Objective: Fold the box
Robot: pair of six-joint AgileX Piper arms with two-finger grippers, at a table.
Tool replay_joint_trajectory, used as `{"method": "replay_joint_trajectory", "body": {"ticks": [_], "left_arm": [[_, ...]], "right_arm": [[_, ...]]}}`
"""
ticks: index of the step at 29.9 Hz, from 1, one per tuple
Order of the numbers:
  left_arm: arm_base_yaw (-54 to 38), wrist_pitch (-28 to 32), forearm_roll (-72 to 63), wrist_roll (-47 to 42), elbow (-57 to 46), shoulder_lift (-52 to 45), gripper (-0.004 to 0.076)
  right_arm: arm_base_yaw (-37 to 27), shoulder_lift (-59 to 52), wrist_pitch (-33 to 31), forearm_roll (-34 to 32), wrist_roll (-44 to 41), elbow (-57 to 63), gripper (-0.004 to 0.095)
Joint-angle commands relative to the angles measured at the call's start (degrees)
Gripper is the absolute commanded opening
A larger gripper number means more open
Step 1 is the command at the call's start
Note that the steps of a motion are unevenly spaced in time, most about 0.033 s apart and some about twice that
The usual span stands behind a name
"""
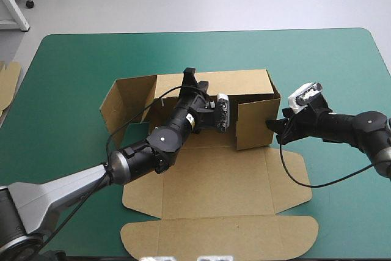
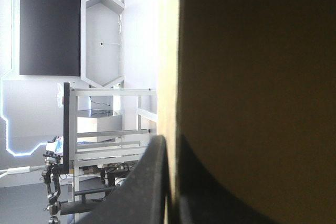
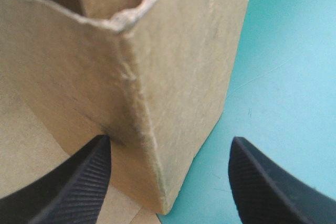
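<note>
**Black arms, finned fingers**

Left arm point(image 1: 143, 151): silver-grey tube at the base, then a bright metal ring, then rounded black segments with small white dots at the joints. Right arm point(image 1: 342, 125): same black casing, one white dot. Right gripper point(image 3: 170, 139): two broad black fingers point(image 3: 73, 192), curved like fins, finely ribbed on the inner faces.
</note>
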State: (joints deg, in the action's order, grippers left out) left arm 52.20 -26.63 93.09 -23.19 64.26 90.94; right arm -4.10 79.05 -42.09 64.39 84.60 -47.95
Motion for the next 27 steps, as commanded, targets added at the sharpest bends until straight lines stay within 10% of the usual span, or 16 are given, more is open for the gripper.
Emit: {"method": "replay_joint_trajectory", "body": {"ticks": [1,16,27], "left_arm": [[0.34,-0.14,3.09,-1.45,1.55,-1.79,-0.0014],[0.34,-1.09,7.8,-3.76,2.15,-0.01,-0.0014],[0.34,-0.31,7.19,-5.02,4.03,-0.01,-0.0014]], "right_arm": [[-0.09,-1.33,-0.09,6.55,4.36,-1.55,0.0614],[0.35,-1.33,-2.79,11.8,7.05,-1.66,0.0611],[7.3,-1.21,6.42,3.66,-5.03,-6.89,0.061]]}}
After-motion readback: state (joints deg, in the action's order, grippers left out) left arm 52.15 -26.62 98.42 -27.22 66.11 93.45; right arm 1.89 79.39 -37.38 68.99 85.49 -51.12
